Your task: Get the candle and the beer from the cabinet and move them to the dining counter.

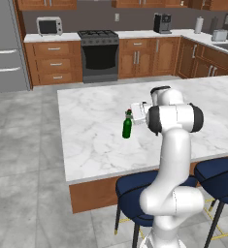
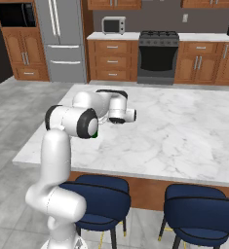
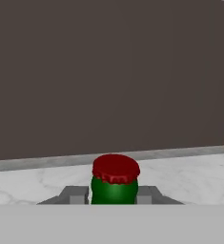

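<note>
One beer bottle point(image 1: 127, 127) stands upright on the dining worktop point(image 1: 96, 140), your gripper point(image 3: 113, 194) clamped on its neck just under the red cap point(image 3: 116, 169), likely to steady it for set-down. You face open marble around it; navy stools point(image 1: 144, 193) sit below the near edge, the range point(image 1: 100, 55) well beyond. Nothing obstructs release.

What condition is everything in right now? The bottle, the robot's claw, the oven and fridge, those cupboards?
beer: upright, cap on, over the dining counter, gripped at the neck.
gripper: shut on the beer.
oven: door closed.
fridge: doors closed.
base cabinets: drawers and doors shut.
microwave: door closed.
stools: tucked at the counter's near edge.
</note>
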### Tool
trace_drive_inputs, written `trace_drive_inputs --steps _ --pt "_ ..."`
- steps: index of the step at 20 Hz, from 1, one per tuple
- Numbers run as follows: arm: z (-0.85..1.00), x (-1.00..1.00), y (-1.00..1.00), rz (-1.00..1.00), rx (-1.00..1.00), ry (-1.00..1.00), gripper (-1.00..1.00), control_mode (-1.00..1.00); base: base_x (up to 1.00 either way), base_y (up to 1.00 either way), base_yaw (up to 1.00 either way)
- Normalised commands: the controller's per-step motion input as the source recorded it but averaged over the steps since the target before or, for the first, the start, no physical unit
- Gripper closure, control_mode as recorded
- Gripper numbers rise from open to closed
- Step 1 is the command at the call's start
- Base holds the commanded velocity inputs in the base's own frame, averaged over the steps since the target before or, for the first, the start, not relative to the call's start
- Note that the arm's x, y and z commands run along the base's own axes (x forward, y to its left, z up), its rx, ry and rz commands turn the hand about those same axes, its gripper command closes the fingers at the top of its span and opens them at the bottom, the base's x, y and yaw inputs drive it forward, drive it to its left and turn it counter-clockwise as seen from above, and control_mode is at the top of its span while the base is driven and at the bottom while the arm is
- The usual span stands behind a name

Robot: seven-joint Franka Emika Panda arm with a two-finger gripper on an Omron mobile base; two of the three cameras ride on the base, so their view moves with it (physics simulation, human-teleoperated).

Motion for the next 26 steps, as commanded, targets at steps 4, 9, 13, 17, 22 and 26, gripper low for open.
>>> trace_drive_inputs --steps 4,9,13,17,22,26 --pt "-0.06 0.00 0.01 0.00 0.00 0.00 1.00 -1.00 0.00 0.00 0.00" --pt "0.00 0.00 0.00 0.00 0.00 0.00 1.00 -1.00 0.00 0.00 0.00" --pt "0.00 0.00 0.00 0.00 0.00 0.00 1.00 -1.00 0.00 0.00 0.00" --pt "0.00 0.00 0.00 0.00 0.00 0.00 1.00 -1.00 0.00 0.00 0.00" --pt "0.00 0.00 0.00 0.00 0.00 0.00 -1.00 -1.00 0.00 0.00 0.00" --pt "0.00 0.00 0.00 0.00 0.00 0.00 -1.00 -1.00 0.00 0.00 0.00"
